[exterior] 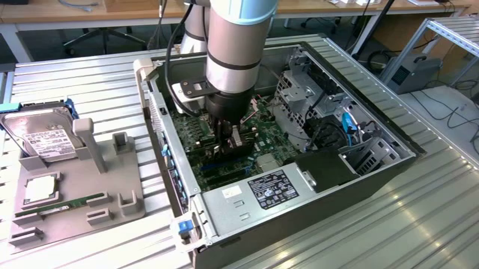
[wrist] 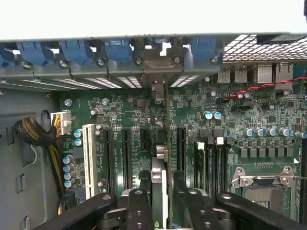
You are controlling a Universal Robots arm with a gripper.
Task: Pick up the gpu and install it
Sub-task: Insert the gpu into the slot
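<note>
Here, in the exterior view, you are holding the claw [exterior: 232, 147] deep inside the open computer case [exterior: 374, 168], which is lying on its side toward the middle of the worktop [exterior: 419, 224]. The claw is hanging just over the green motherboard [exterior: 262, 131], and the gpu [exterior: 236, 140] is standing on edge between its fingers. Over at the worktop's edge on the exterior view's left, the grey parts tray [exterior: 82, 196] is carrying the silver hard drive [exterior: 41, 137] and the green memory stick [exterior: 71, 203].

In the wrist view, the claw [wrist: 160, 203] is clenching on the gpu [wrist: 160, 184], one finger on each face. The card's bracket end is pointing toward the row of blue slot clips [wrist: 117, 50] along the case's rear wall, and its lower edge is sitting in line with the long dark expansion slots [wrist: 125, 155]. Whether it is seated yet, I cannot tell.

Judging by its looks, you are handling something light, stiff and thin, but fragile. It is probably best held flat across both faces near the upper edge, clear of the contacts and of the bracket.
</note>
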